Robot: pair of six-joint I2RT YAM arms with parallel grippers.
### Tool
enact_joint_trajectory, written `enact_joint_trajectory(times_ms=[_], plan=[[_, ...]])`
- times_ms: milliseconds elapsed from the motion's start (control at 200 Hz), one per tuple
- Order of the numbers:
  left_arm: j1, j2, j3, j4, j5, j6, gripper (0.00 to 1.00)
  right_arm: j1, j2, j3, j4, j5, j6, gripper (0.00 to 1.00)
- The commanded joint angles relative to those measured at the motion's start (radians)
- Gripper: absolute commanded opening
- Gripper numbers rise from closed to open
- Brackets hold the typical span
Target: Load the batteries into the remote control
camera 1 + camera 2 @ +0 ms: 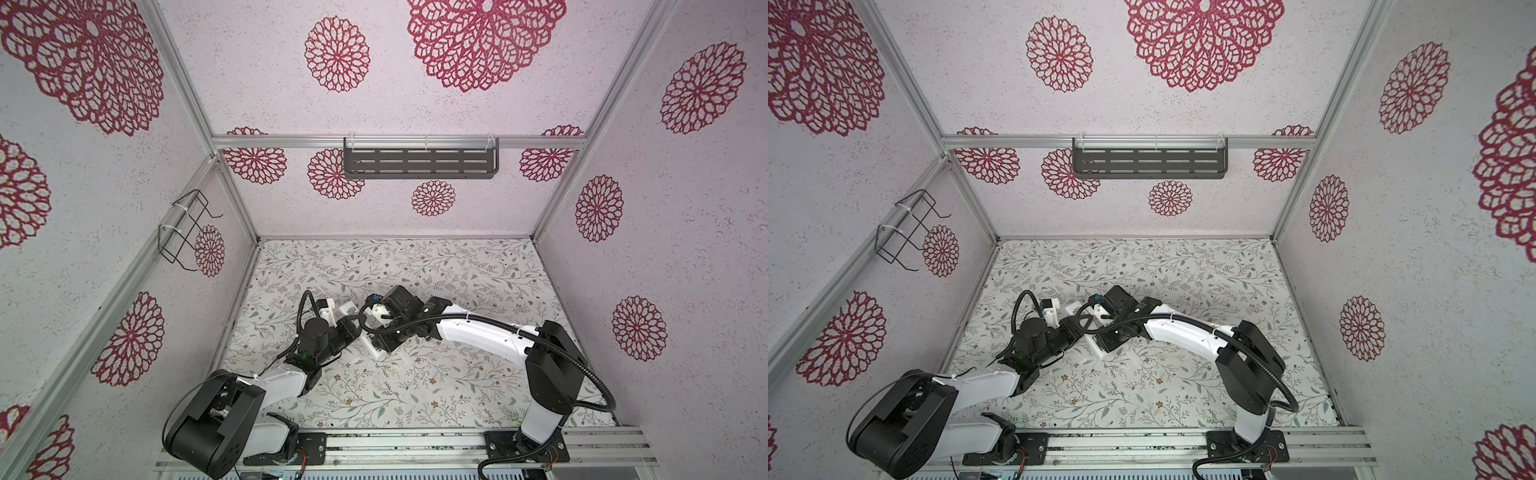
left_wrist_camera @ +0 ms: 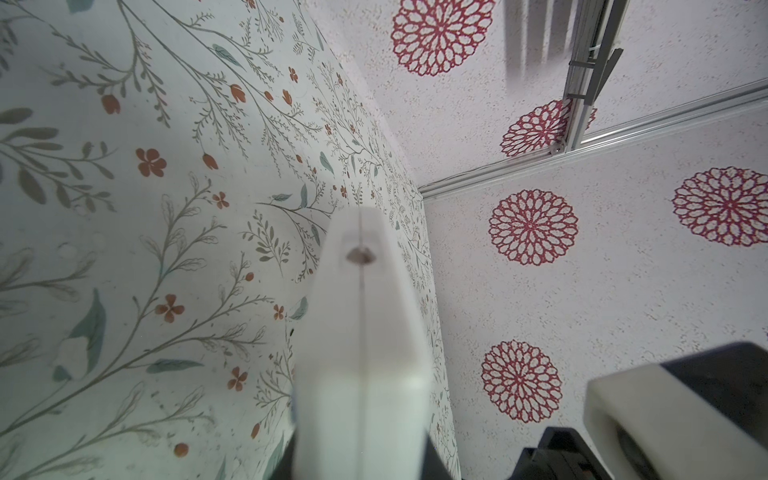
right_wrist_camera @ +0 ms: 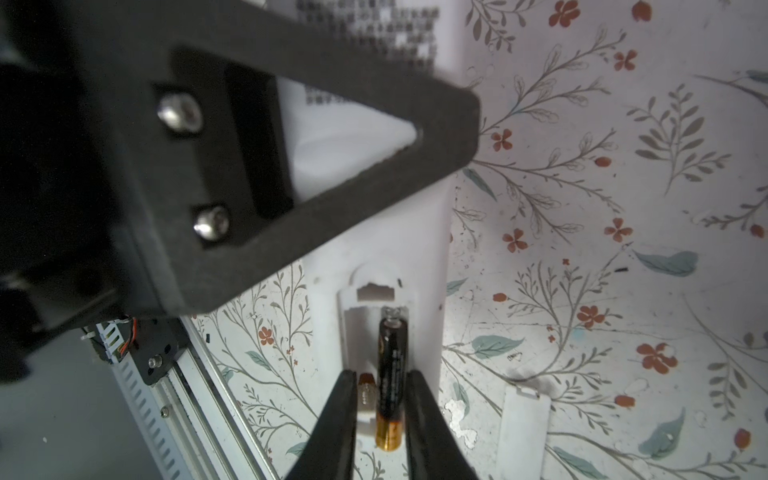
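The white remote control (image 3: 419,249) is held back side up above the floral mat, its battery bay open. One dark battery (image 3: 390,365) with a gold end sits in the bay's slot. My right gripper (image 3: 380,374) straddles it, open, with a gap on one side where a contact spring shows. My left gripper (image 2: 360,216) is shut, with the remote between its fingers. Its black frame (image 3: 332,199) lies over the remote's labelled end. In both top views the two grippers meet over the remote (image 1: 348,309) (image 1: 1073,309) at the mat's middle left.
A small loose white cover piece (image 3: 525,432) lies on the mat beside the remote. A wire basket (image 1: 183,230) hangs on the left wall and a grey slotted shelf (image 1: 419,164) on the back wall. An aluminium rail (image 1: 415,446) runs along the front.
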Motion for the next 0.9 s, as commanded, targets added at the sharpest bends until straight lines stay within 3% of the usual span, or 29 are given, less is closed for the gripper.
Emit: enact_joint_trajectory(times_ms=[0, 700, 896], plan=[[-0.002, 0.000, -0.004, 0.070, 0.016, -0.016, 0.00, 0.005, -0.020, 0.036, -0.019, 0.032, 0.015, 0.26], [-0.001, -0.036, 0.002, 0.021, 0.047, -0.009, 0.00, 0.006, -0.103, 0.102, -0.081, 0.058, -0.015, 0.36], [0.008, -0.115, 0.035, -0.113, 0.098, 0.031, 0.00, 0.006, -0.195, 0.038, -0.089, 0.078, -0.168, 0.34]])
